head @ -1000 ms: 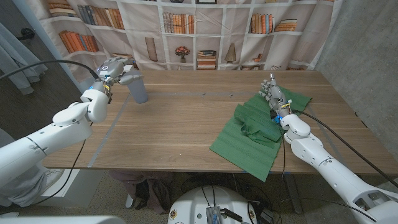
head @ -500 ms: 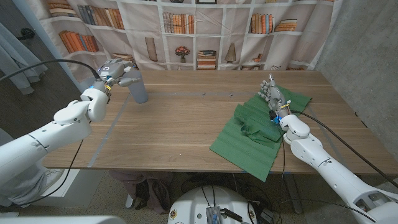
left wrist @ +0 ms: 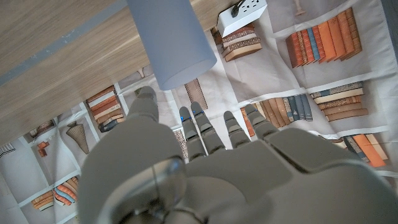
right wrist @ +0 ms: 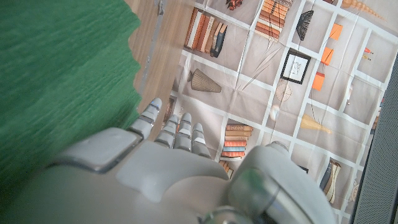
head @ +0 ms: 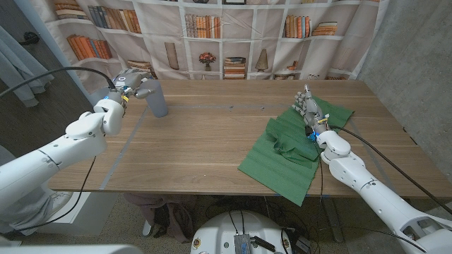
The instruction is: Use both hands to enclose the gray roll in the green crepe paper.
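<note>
1. Just ahead of my left robot hand (head: 131, 80) stands the gray roll (head: 157, 99), upright on the tabletop (head: 205, 134). Over the last second I have crept that hand closer, so the fingers (left wrist: 198, 127) now reach toward the roll's upper part.
2. My left robot hand is released, fingers spread, holding nothing. From the head view it looks close to touching the roll's rim, but I cannot tell whether there is contact. In the left wrist view the roll (left wrist: 171, 37) sits just beyond my fingertips with a gap visible.
3. The roll itself has not shifted. I read this as the reach nearly complete and the grasp not yet made.
4. My right robot hand (head: 311, 109) has stayed put, standing on its edge with fingers straight and apart, gripping nothing.
5. Beneath and beside that right robot hand lies the green crepe paper (head: 289, 152), rumpled and partly folded, unmoved. The right wrist view shows the paper (right wrist: 56, 81) running alongside my hand.
6. Roll and paper remain well apart, so my judgement is that the enclosing has not begun. The roll must first be gripped and carried across.
</note>
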You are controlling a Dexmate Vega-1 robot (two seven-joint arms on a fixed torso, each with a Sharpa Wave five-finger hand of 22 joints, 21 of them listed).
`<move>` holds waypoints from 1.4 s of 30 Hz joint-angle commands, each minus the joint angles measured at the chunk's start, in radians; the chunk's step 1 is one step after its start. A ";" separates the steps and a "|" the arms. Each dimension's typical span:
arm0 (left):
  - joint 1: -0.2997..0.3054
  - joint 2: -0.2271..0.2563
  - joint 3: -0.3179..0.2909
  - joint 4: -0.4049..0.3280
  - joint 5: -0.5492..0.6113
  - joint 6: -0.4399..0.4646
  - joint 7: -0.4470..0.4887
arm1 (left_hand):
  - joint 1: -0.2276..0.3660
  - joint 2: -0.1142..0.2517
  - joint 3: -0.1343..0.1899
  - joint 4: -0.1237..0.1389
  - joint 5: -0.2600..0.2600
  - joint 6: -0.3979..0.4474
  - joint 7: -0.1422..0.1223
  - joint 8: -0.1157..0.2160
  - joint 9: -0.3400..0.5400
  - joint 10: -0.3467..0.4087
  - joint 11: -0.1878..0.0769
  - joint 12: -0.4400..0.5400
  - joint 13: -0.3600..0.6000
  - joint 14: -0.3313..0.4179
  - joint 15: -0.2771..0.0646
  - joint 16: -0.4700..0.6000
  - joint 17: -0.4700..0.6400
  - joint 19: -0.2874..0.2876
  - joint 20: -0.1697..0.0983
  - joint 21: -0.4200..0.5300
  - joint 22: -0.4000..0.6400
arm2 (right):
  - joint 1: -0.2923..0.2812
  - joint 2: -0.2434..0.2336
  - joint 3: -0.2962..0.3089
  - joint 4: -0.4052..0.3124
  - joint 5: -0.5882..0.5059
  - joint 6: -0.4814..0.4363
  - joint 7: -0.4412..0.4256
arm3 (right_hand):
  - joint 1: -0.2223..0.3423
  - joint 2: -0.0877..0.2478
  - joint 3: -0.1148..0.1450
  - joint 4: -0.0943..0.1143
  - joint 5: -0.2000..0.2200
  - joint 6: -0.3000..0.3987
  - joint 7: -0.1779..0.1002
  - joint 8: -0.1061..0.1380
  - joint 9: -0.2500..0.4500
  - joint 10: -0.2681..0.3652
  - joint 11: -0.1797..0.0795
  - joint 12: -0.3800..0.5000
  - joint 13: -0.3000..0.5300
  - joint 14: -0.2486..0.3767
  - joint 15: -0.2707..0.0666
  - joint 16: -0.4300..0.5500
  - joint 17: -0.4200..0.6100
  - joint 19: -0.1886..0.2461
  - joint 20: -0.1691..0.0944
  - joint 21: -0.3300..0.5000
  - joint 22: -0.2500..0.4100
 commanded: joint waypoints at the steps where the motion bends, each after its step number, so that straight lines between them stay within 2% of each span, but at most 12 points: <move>1: -0.052 -0.018 0.045 0.040 0.026 0.015 -0.064 | 0.008 -0.006 0.008 0.001 -0.006 0.001 0.001 0.011 0.008 -0.005 -0.003 -0.002 0.006 -0.004 -0.101 -0.001 0.003 -0.005 0.003 -0.001 0.004 | 0.002 0.001 -0.002 0.000 0.001 -0.003 0.001 | 0.000 0.007 -0.004 0.000 0.001 0.007 0.003 0.003 0.003 0.009 0.003 0.002 0.005 0.008 -0.001 0.003 0.001 0.002 -0.005 0.007 0.002; 7: -0.074 -0.031 0.064 0.072 0.028 0.009 -0.077 | -0.019 -0.033 -0.010 0.013 -0.021 0.001 0.001 0.021 0.017 -0.003 -0.002 0.001 0.014 -0.004 -0.100 0.000 0.006 -0.006 0.003 0.000 0.005 | 0.005 0.000 -0.002 0.001 -0.001 0.000 0.004 | -0.002 0.007 -0.005 0.001 0.001 0.007 0.003 0.003 0.003 0.008 0.001 0.002 0.005 0.008 -0.001 0.003 0.001 0.002 -0.006 0.007 0.002; 20: -0.153 -0.067 0.120 0.150 0.049 -0.037 -0.118 | -0.040 -0.046 -0.022 0.023 -0.027 0.023 0.000 0.042 0.026 0.011 -0.003 0.008 0.023 0.004 -0.100 0.004 0.008 -0.006 0.002 0.002 0.005 | 0.015 0.003 -0.008 0.008 -0.005 -0.001 0.010 | -0.002 0.007 -0.005 0.001 0.000 0.007 0.003 0.003 0.003 0.008 0.002 0.001 0.005 0.008 -0.001 0.003 0.001 0.001 -0.006 0.007 0.002; 26: -0.174 -0.083 0.140 0.164 0.063 -0.039 -0.130 | -0.043 -0.052 -0.022 0.024 -0.029 0.108 0.000 0.091 0.036 0.060 -0.003 0.029 0.039 0.011 -0.108 0.006 0.010 0.002 -0.013 0.007 0.005 | 0.014 0.004 -0.006 0.008 -0.004 0.000 0.006 | -0.002 0.007 -0.005 0.000 0.000 0.007 0.004 0.003 0.003 0.008 0.002 0.001 0.005 0.008 -0.001 0.003 0.001 0.001 -0.006 0.007 0.002; 42: -0.194 -0.089 0.173 0.175 0.097 -0.047 -0.169 | -0.039 -0.058 -0.020 0.022 -0.028 0.183 0.002 0.127 0.034 0.112 -0.002 0.047 0.050 0.010 -0.113 0.008 0.012 -0.011 -0.015 0.003 0.005 | 0.022 0.006 -0.008 0.020 -0.001 0.000 0.017 | -0.002 0.007 -0.004 -0.001 -0.001 0.006 0.003 0.002 0.003 0.007 0.003 0.001 0.005 0.007 -0.001 0.002 0.000 0.001 -0.006 0.007 0.001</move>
